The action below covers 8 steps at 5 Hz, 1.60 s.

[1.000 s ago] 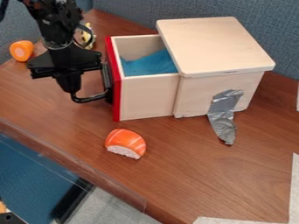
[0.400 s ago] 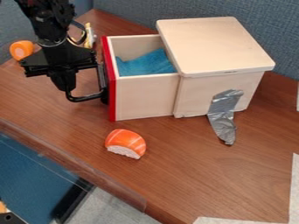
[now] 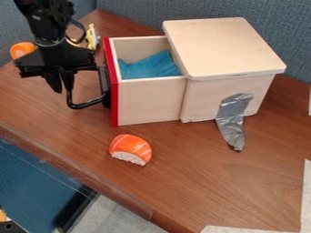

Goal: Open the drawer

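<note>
Brown wood-grain table (image 3: 200, 191) beside blue-grey partition (image 3: 276, 22)

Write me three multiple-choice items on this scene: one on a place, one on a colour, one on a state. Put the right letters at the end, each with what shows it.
1. Where is the sushi piece?
A) On the table, nearer the camera than the drawer
B) Inside the drawer
C) On top of the box

2. What colour is the drawer's front panel?
A) Green
B) Red
C) White

3. How does the drawer stand?
A) Fully shut
B) Upside down
C) Pulled out

1: A, as it lies on the brown wood below the drawer's side in the view.
2: B, as the panel's visible edge is red.
3: C, as its inside shows, with blue cloth in it.
</note>
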Each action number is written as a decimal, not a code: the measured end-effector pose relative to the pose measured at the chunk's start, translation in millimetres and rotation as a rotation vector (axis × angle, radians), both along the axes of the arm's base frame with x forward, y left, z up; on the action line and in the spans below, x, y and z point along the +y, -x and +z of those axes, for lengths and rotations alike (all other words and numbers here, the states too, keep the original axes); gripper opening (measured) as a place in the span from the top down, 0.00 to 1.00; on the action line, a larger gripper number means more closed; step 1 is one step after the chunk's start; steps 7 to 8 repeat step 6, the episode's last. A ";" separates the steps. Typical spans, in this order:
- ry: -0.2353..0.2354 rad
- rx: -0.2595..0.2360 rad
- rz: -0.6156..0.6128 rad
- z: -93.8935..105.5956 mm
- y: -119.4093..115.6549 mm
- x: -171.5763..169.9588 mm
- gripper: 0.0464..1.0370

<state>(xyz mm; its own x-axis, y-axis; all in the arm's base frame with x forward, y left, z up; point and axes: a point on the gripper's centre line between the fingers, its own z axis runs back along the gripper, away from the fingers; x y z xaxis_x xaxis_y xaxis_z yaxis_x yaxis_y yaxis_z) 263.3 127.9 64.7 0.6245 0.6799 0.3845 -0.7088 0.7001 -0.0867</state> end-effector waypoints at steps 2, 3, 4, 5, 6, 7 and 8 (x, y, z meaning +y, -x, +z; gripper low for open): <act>0.009 -0.014 -0.027 12.4 2.0 -6.2 0.16; 0.031 -0.013 -0.065 26.7 0.8 -11.3 0.03; 0.062 -0.026 -0.129 48.5 7.1 -14.9 0.03; 0.102 0.018 -0.233 52.4 17.2 -22.0 0.04; 0.106 0.031 -0.396 60.6 32.3 -36.4 0.04; 0.106 0.031 -0.396 60.6 32.3 -36.4 0.04; 0.106 0.031 -0.396 60.6 32.3 -36.4 0.04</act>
